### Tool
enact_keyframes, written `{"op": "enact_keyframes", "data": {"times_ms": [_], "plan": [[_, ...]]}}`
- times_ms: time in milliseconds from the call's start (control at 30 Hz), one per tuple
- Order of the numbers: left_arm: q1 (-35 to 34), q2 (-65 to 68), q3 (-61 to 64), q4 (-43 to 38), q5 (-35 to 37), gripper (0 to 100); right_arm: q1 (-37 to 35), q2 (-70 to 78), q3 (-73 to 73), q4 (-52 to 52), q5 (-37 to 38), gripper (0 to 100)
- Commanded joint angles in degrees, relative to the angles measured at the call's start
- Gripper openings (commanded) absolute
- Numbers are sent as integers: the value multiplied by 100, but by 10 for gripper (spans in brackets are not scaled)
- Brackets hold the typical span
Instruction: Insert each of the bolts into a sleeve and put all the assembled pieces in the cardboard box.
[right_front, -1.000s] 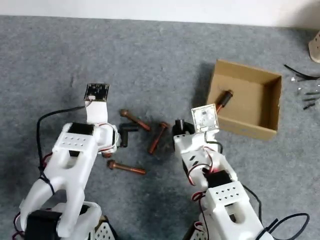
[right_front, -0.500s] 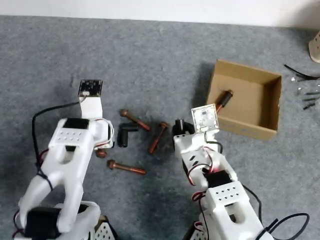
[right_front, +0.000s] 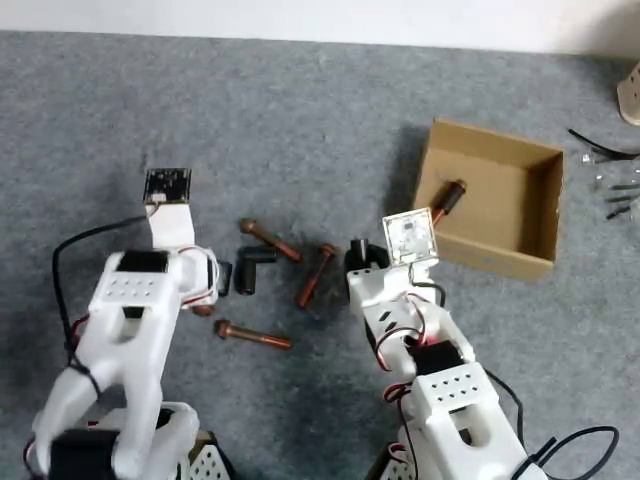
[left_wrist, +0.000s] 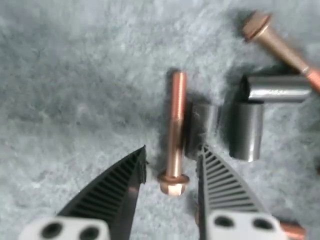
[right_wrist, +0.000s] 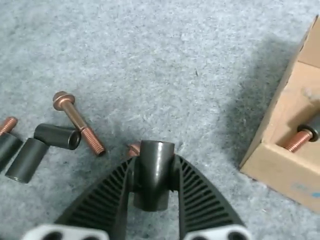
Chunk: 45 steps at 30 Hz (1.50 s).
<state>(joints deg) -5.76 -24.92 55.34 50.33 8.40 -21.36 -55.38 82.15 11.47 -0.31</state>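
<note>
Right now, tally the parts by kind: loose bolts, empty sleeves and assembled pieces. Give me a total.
Loose copper-coloured metal bolts: 4
Empty dark cylindrical metal sleeves: 4, one held in the right fingers
Assembled bolt-in-sleeve pieces: 1, in the brown cardboard box
Total: 9

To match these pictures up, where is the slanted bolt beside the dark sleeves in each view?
High view: slanted bolt between the arms, mid-table.
Left wrist view: bolt just beyond the nearest sleeve.
Right wrist view: bolt by that sleeve's open end.
Shared landmark: that sleeve.
</note>
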Motion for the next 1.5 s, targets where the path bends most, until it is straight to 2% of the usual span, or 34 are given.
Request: {"op": "enact_keyframes", "data": {"times_ms": [0, 167, 367, 567, 767, 1033, 1100, 1200, 1300, 1467], "plan": [[-75, 778, -629, -62, -26, 168, 92, -145, -22, -215, 79, 3], [-40, 1481, -989, -53, -26, 168, 92, -145, -22, -215, 79, 3], [-40, 1719, -1077, -53, -26, 168, 92, -145, -22, -215, 79, 3], [382, 1745, -1024, -53, -26, 168, 92, -145, -22, -215, 79, 3], [321, 2237, -1279, -35, -18, 168, 92, -145, -22, -215, 79, 3], [312, 3486, -2571, 1187, -18, 166, 92, -145, -22, -215, 79, 3], [286, 3609, -2703, 1327, -26, 127, 92, -145, -22, -215, 79, 3], [189, 3618, -2791, 1319, -88, 6, 92, -145, -22, -215, 79, 3], [198, 3618, -2800, 1336, -695, 10, 92, -145, -22, -215, 79, 3], [251, 3266, -2747, 1336, -765, 5, 180, -145, 136, -224, 79, 3]]}}
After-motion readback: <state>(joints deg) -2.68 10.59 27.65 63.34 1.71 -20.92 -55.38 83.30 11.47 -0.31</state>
